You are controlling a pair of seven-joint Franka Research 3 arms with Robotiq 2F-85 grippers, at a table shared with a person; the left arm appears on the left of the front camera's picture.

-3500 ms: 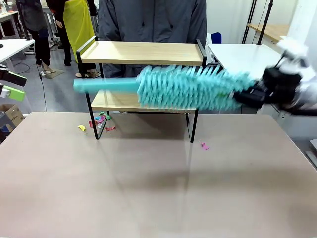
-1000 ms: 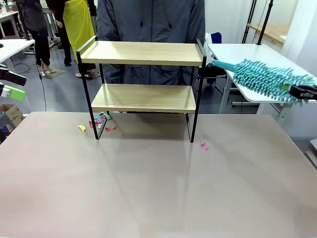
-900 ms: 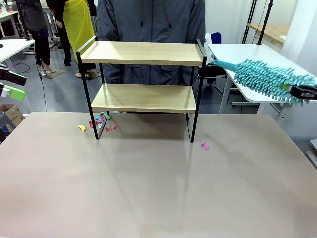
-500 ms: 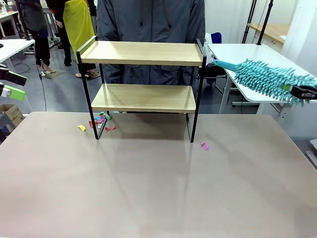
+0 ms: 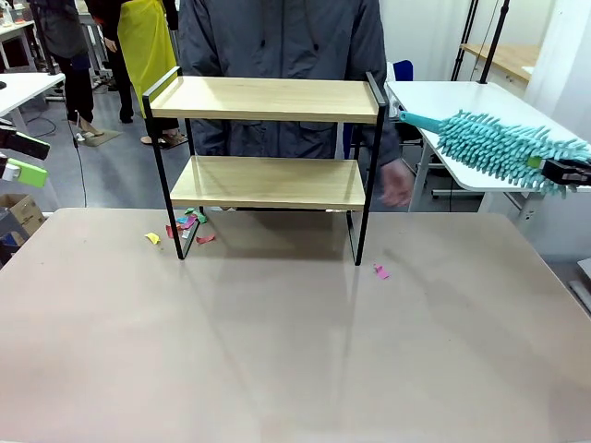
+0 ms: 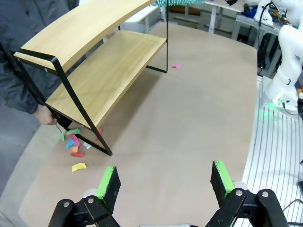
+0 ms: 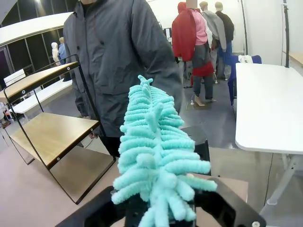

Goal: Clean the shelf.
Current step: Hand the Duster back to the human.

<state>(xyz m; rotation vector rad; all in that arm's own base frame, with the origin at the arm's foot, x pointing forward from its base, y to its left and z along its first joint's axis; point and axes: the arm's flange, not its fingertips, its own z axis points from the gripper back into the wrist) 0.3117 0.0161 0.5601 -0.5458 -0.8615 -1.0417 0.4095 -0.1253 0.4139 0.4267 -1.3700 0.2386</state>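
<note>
At the far left edge of the beige worktop [image 5: 277, 351], the left gripper [image 6: 164, 183] hangs with its jaws spread wide and nothing between them. Small coloured paper scraps [image 5: 187, 226] lie by the left foot of the two-tier shelf of light wooden boards and thin black metal legs [image 5: 268, 138], which stands at the worktop's far side. A person's hand [image 5: 396, 183] hangs just right of it. Farther right, the right gripper [image 5: 565, 172] is clamped on a fluffy teal duster [image 5: 503, 148] held above the worktop's right edge.
</note>
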